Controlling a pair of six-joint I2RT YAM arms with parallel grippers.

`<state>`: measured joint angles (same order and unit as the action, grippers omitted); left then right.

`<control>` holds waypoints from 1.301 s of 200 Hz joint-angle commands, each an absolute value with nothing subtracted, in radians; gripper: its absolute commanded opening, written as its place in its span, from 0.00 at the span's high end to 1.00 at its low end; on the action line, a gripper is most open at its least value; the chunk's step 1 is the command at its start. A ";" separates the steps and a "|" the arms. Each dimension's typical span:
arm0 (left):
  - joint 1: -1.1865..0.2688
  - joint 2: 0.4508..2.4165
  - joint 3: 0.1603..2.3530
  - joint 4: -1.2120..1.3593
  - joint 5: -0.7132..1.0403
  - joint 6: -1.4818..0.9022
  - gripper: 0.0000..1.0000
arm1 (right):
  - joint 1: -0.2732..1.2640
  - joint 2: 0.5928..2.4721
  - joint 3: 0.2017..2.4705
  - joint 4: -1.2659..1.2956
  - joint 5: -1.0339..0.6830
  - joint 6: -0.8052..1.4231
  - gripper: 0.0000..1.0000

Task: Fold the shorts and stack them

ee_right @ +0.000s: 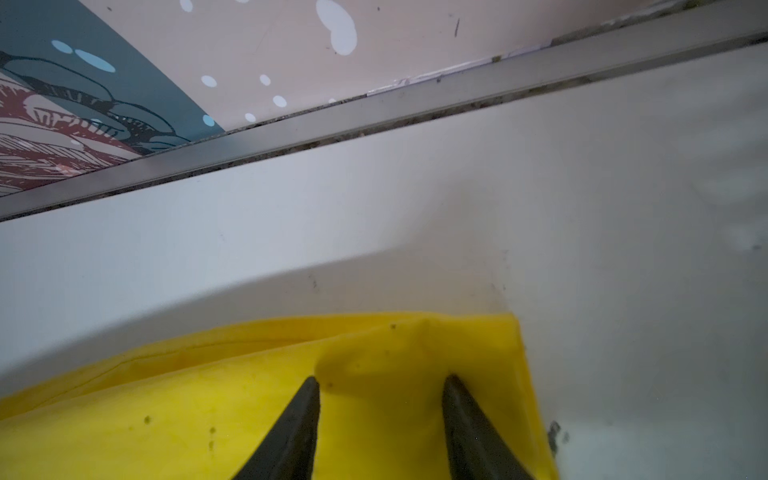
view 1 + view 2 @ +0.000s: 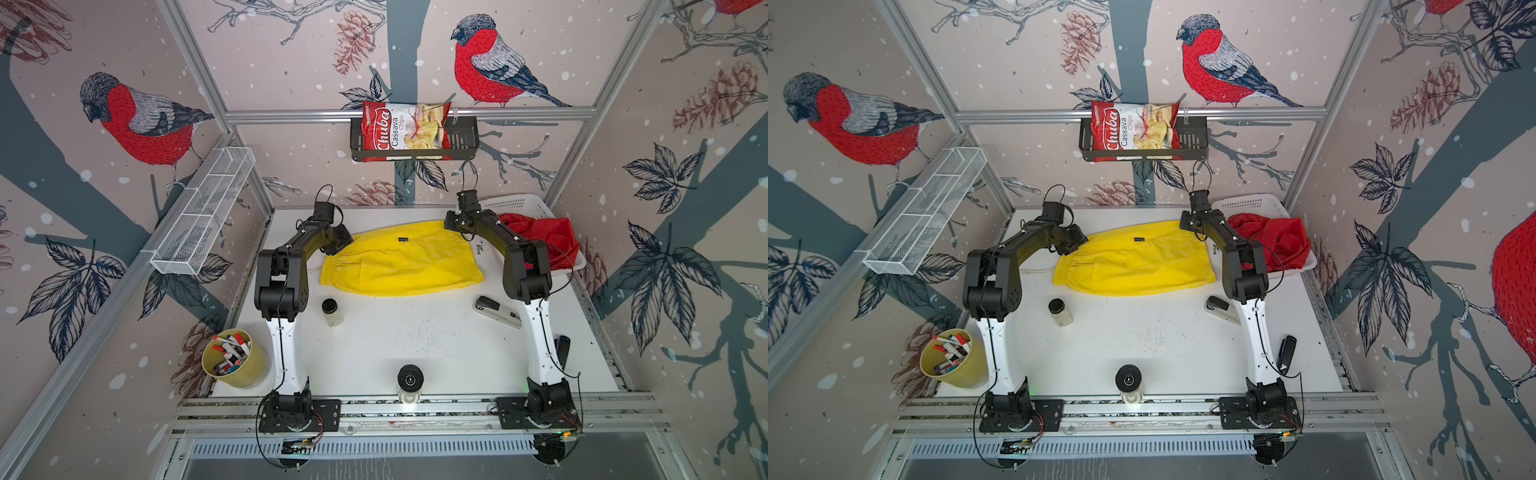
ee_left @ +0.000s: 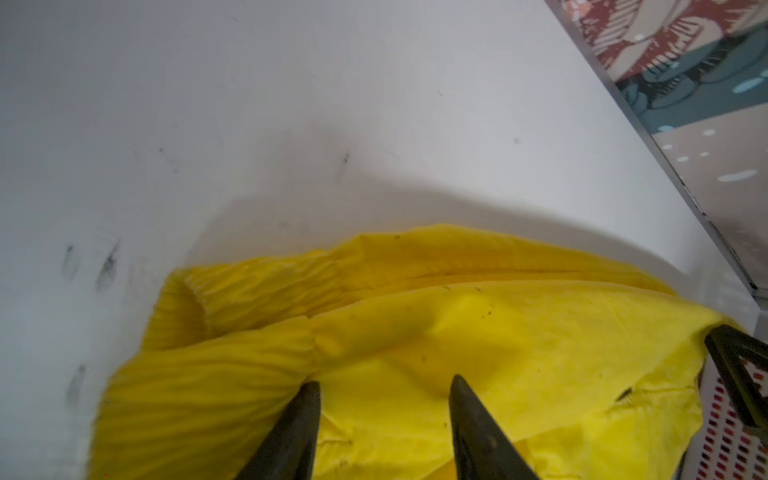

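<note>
- The counter (image 2: 415, 345) carries the yellow shorts (image 2: 401, 266), spread flat across its far half between the two arms in both top views.
- The yellow shorts lie with the ribbed waistband toward the left arm and the leg hems toward the right arm; a small black logo (image 2: 402, 239) faces up near the far edge.
- The red shorts (image 2: 544, 237) sit bunched in the white basket (image 2: 515, 203) at the far right corner, behind the right arm and apart from both tools.
- The left tool (image 3: 384, 380) is at the far left corner of the yellow shorts, over the seam where the waistband meets the smooth cloth. Its fingers (image 3: 291, 432) stand apart; their tips are down at the cloth, which bulges slightly between them, and they clamp nothing.
- The right tool (image 1: 380, 380) is at the far right corner of the yellow shorts, just inside the edge. Its fingers (image 1: 469, 424) also stand apart, with a low ridge of cloth between the tips and nothing gripped.
</note>
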<state>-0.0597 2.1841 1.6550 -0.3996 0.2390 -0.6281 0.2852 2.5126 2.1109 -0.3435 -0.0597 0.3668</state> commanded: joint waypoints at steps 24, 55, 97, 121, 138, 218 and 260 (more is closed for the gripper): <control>-0.048 2.266 1.692 -0.397 0.219 -0.638 0.52 | 0.258 2.573 2.115 -0.253 -0.089 0.405 0.50; -0.050 2.272 1.661 -0.388 0.247 -0.640 0.53 | 0.249 2.591 2.118 -0.252 -0.099 0.422 0.51; -0.069 2.186 1.616 -0.406 0.262 -0.623 0.51 | 0.273 2.480 2.130 -0.290 -0.061 0.361 0.52; -0.065 2.108 1.643 -0.443 0.264 -0.600 0.37 | 0.328 2.325 2.041 -0.249 0.067 0.275 0.49; -0.054 2.047 1.674 -0.480 0.252 -0.591 0.31 | 0.400 2.209 1.952 -0.185 0.174 0.179 0.45; 0.049 1.760 1.285 -0.440 0.226 -0.619 0.26 | 0.800 2.027 1.650 0.058 0.209 -0.228 0.14; 0.050 1.722 1.091 -0.320 0.271 -0.652 0.31 | 0.873 2.127 1.732 -0.011 0.125 -0.220 0.06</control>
